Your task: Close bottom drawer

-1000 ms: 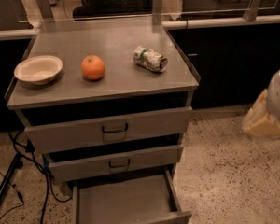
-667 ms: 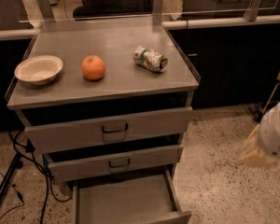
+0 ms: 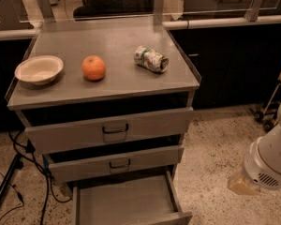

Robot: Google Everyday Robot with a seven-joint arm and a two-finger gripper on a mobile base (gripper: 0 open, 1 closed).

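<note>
The grey metal cabinet (image 3: pixel 107 86) has three drawers. The bottom drawer (image 3: pixel 124 203) is pulled far out, and its shallow empty tray shows at the bottom edge of the view. The middle drawer (image 3: pixel 117 163) and the top drawer (image 3: pixel 112 129) each stand out a little. A white segment of my arm (image 3: pixel 267 165) with a tan end hangs at the lower right, to the right of the open drawer and apart from it. This segment is the gripper itself.
On the cabinet top sit a white bowl (image 3: pixel 39 70), an orange (image 3: pixel 93 67) and a crushed can (image 3: pixel 151 59) lying on its side. Black cables (image 3: pixel 18 158) trail on the speckled floor at the left. A dark counter (image 3: pixel 239 64) runs behind, with a cart wheel (image 3: pixel 267 118) at the right.
The arm segment at the right has moved down and a little left, from beside the cabinet top to level with the lower drawers. The drawers have not moved.
</note>
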